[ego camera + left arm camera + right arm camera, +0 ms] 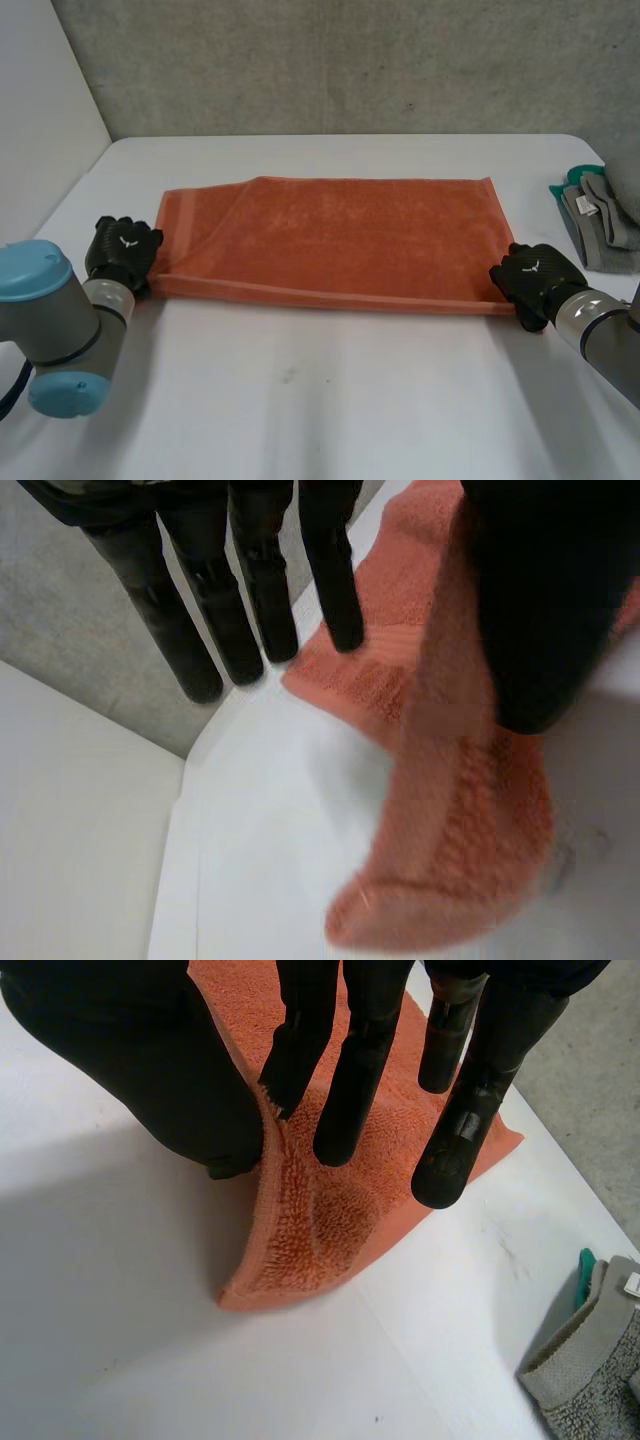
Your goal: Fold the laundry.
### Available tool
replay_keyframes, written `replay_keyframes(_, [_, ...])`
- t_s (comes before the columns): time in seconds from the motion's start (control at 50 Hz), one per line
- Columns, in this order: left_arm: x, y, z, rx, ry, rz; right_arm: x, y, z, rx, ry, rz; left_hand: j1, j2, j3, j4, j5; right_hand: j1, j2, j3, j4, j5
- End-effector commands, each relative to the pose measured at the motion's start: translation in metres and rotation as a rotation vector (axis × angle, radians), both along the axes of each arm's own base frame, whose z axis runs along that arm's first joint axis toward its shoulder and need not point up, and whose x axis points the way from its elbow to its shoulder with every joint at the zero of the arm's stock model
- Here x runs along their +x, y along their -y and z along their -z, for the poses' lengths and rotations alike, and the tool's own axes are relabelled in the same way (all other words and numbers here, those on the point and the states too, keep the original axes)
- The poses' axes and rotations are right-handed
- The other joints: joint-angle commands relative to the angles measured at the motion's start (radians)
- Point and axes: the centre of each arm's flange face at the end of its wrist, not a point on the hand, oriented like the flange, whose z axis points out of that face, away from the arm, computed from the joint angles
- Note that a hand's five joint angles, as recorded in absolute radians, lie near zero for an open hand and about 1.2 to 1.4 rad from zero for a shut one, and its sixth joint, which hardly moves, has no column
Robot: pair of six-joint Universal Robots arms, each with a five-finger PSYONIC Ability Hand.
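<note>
At table's left side, left hand [122, 250] pinches near-left corner of orange towel [340, 235], thumb against straight fingers. Towel lies flat on white table [300, 400], looks doubled, spans hand to hand. Right hand [535, 275] nips near-right corner between thumb and finger. Judged light, soft, limp terry: sags if unsupported, so grip corners, keep edge taut. Grey-green cloth pile [598, 212] far right.

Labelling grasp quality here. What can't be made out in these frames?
- Head view: the backs of the left hand and right hand hide their fingers on the orange towel.
- Head view: the grey and green cloth pile is cut off by the picture edge; piece count unclear.
- Left wrist view: the thumb covers where it meets the towel.
</note>
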Motion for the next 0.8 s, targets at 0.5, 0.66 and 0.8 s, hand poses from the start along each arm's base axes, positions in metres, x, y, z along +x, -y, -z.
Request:
replay_keyframes(0.5, [0.025,-0.120,-0.047,0.380,0.363,0.113,-0.042,-0.056,-0.068,0.266,-0.361,-0.119,0.737,0.760,0.761,0.758,0.771,0.410,0.214,1.162,0.206,0.225])
replay_keyframes(0.66, [-0.013,-0.053,-0.041,0.120,0.336,0.142,-0.011,0.008,-0.043,0.065,-0.327,-0.086,0.737,0.760,0.761,0.758,0.771,0.410,0.214,1.162,0.206,0.225])
replay_keyframes(0.8, [-0.035,0.005,-0.022,0.005,0.311,0.084,0.015,0.064,-0.029,-0.128,-0.369,-0.015,0.737,0.760,0.761,0.758,0.771,0.410,0.214,1.162,0.206,0.225])
